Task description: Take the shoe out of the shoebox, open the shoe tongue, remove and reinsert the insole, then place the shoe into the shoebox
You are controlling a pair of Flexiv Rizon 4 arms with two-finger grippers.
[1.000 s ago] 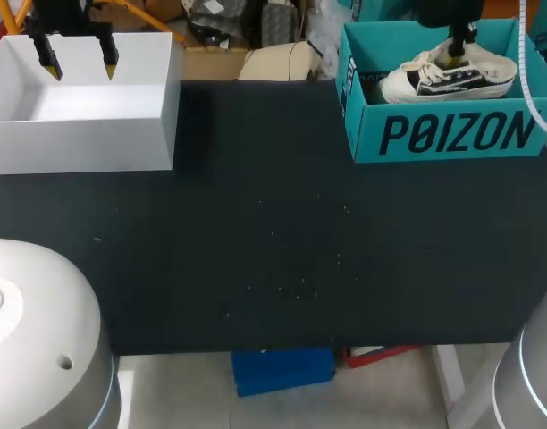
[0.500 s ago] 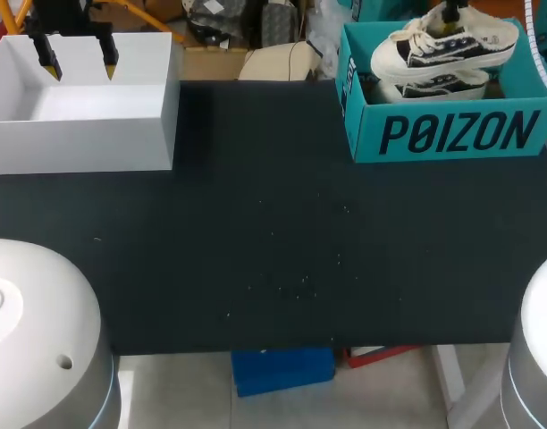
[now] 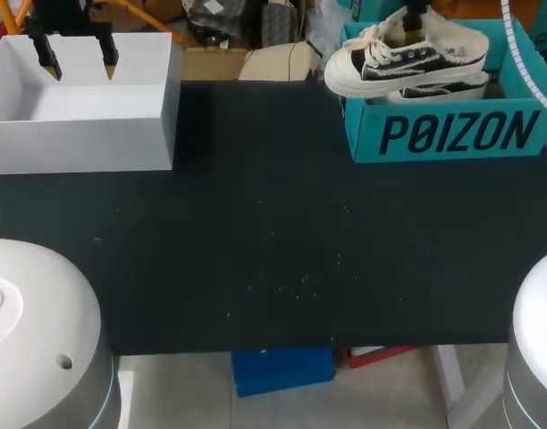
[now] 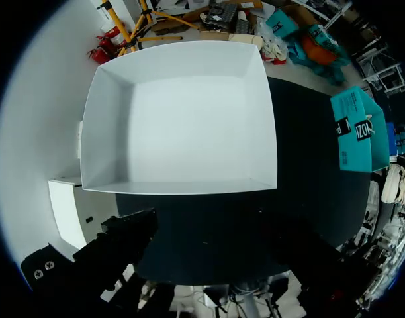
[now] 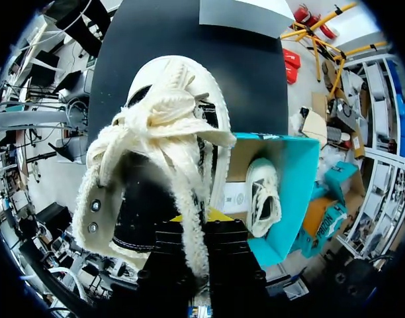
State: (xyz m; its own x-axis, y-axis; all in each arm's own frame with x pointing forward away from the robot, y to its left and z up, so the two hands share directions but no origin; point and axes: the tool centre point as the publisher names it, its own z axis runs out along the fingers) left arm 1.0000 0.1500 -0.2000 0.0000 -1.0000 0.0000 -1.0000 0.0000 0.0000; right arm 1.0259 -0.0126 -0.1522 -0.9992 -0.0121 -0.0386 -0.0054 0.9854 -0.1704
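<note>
Step 1, taking the shoe out, is under way and not complete. The shoe [image 3: 406,61] hangs in the air above the shoebox [image 3: 452,134], clear of its rim and not yet set on the table [image 3: 273,232]. The right pincer [image 5: 210,217] is clamped on the shoe at the collar, near mid-shoe, and carries its whole weight. A 2nd shoe [image 3: 445,89] lies inside the shoebox, beneath the lifted one.

Steps left, as you should judge them: set the shoe down, open the tongue, remove and reinsert the insole, return the shoe to the shoebox. The laces look tied and the tongue closed.

Orientation: sole down, close to level. The long axis runs across the table, parallel to the shoebox's printed front wall. The toe points to your left and overhangs the shoebox's left wall.

The left pincer [image 3: 79,61] hovers over the white box [image 3: 86,134], fingers wide apart, holding nothing
</note>
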